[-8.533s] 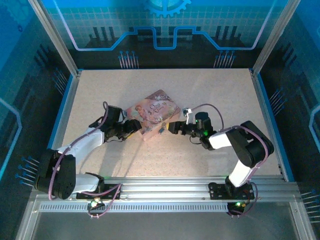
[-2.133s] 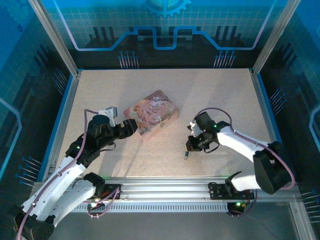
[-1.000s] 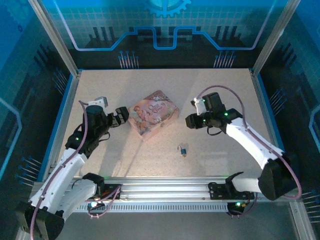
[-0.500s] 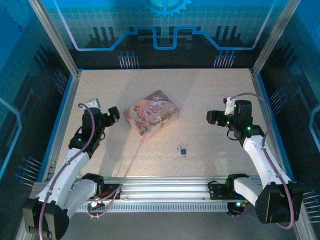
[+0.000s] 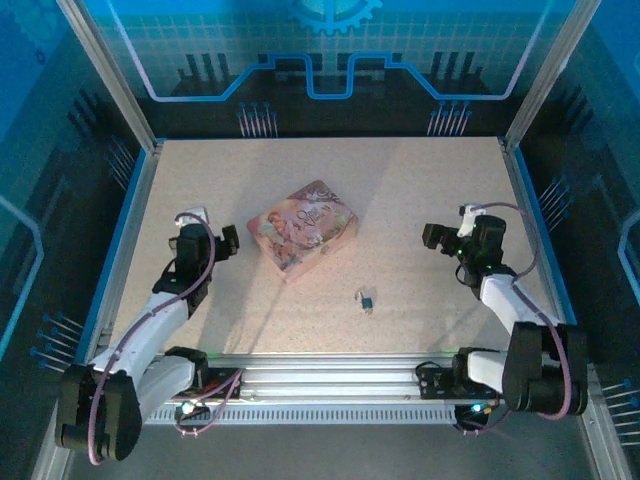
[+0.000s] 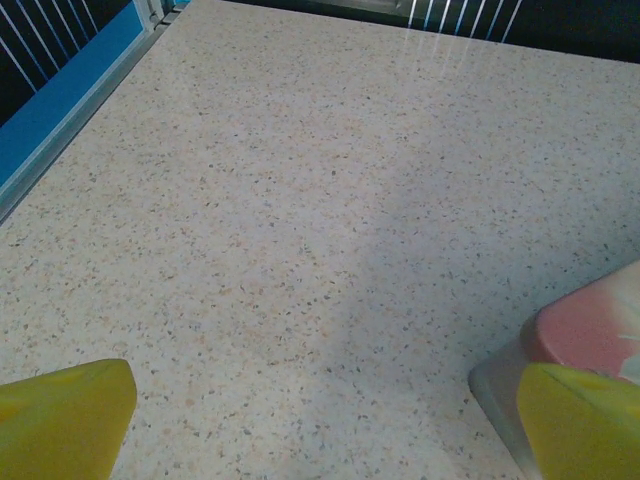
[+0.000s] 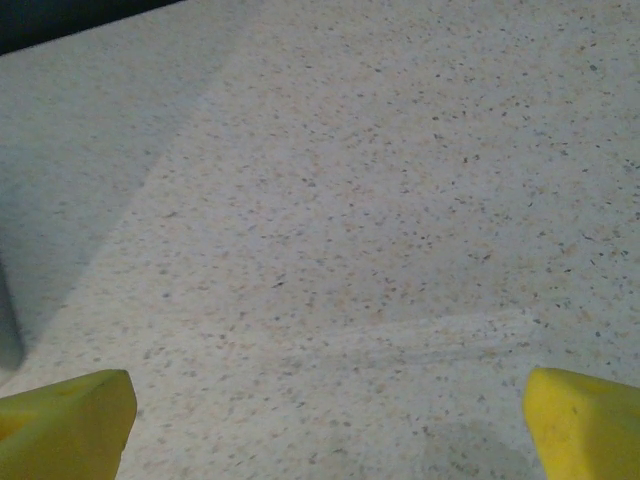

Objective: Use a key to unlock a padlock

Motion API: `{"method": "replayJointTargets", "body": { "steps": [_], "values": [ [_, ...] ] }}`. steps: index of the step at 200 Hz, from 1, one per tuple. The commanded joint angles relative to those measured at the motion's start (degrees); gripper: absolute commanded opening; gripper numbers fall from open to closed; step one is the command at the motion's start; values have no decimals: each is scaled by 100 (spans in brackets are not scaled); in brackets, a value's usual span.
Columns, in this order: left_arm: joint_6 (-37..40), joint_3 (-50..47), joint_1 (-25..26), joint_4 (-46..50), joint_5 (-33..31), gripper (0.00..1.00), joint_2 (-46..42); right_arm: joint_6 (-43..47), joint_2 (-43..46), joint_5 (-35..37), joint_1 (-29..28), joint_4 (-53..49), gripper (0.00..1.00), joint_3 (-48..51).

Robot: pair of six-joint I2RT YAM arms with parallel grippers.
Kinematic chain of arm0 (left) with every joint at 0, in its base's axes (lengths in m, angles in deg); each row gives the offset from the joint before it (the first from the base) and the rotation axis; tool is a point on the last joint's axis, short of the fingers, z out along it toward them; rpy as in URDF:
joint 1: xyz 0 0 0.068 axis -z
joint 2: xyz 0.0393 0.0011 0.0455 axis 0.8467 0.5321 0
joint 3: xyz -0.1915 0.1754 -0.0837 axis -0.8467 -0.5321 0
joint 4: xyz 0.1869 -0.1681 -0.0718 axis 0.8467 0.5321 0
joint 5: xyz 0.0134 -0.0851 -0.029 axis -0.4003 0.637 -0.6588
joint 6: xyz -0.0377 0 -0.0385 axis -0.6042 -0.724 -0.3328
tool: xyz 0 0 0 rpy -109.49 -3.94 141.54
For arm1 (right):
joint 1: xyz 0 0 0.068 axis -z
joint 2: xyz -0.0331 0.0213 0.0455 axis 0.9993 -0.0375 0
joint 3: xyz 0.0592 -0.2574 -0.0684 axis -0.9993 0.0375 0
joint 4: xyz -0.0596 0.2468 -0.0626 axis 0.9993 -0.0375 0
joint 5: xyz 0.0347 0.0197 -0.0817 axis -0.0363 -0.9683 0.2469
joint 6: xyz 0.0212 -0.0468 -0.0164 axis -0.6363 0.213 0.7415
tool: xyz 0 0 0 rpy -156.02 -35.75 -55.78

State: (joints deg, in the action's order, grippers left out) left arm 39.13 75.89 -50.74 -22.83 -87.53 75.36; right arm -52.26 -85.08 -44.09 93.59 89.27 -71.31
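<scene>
The tiny bluish padlock [image 5: 367,298] lies loose on the table, in front of the pink box [image 5: 303,229] and between the two arms. A small bit sticks out on its near side; it is too small to tell whether it is the key. My left gripper [image 5: 228,243] hovers open just left of the box, and in the left wrist view its yellow fingertips [image 6: 62,420] stand wide apart over bare table. My right gripper [image 5: 432,236] is open at the right, well away from the padlock, with nothing between its yellow fingertips [image 7: 585,420].
A corner of the pink box [image 6: 598,328] shows by the left gripper's right finger. Blue rails [image 5: 128,222] edge the table on the left and right, and a metal rail [image 5: 330,375] runs along the near edge.
The right arm has pulled back to the right side and its jaws have spread wide. The left arm has drawn back from the box. The padlock lies further right and closer to the near edge than it was.
</scene>
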Motion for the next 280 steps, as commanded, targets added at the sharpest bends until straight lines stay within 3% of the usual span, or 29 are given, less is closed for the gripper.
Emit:
{"method": "replayJointTargets", "body": {
  "steps": [1,100,123,201,250,280],
  "values": [
    [267,-188,-87,-558,6,99,191,234,-345,173,59,1379,100,282],
    [470,-310,-149,-1632,442,99,1124,1394,-1621,-183,-626,3678,100,656],
    [532,-376,-159,-1983,552,99,1334,1478,-1578,-154,-697,3026,100,384],
    [1226,-529,-267,-3953,1631,99,2258,1455,-1603,-82,-697,3058,100,377],
    [1065,-1119,-561,-6141,1879,99,3296,1454,-1603,-74,-706,3058,100,373],
    [843,-1009,-717,-5765,1858,99,3221,1456,-1607,-74,-706,3058,100,373]
  ]
}}
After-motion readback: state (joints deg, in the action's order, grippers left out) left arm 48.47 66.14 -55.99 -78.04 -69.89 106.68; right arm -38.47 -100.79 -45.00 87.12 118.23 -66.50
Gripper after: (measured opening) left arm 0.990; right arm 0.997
